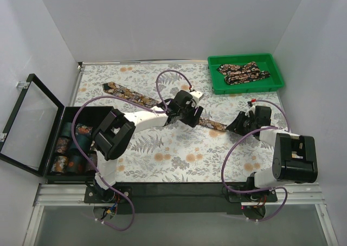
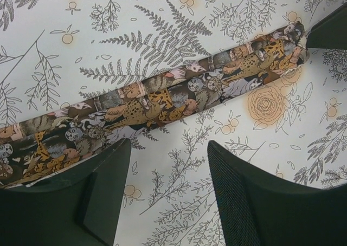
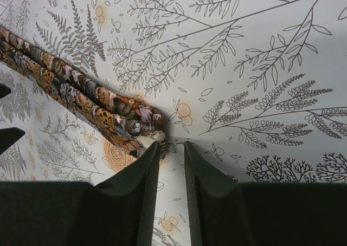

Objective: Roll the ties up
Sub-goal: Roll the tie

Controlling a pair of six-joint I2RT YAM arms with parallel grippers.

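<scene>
One tie (image 1: 133,96) lies diagonally across the fern-print tablecloth (image 1: 179,159), folded lengthwise. My left gripper (image 1: 187,115) hovers over its middle. In the left wrist view the tie (image 2: 162,99) runs from lower left to upper right, and the left gripper (image 2: 169,143) is partly open and empty, just on the near side of it. My right gripper (image 1: 234,125) is at the tie's right end. In the right wrist view the right gripper (image 3: 172,144) has a narrow gap with nothing in it. The tie's end (image 3: 149,124) touches the left fingertip from outside.
A green tray (image 1: 246,56) at the back right holds more ties (image 1: 244,72). An open black box (image 1: 70,111) at the left holds several rolled ties (image 1: 70,146); its glass lid (image 1: 32,121) stands open to the left. White walls enclose the table.
</scene>
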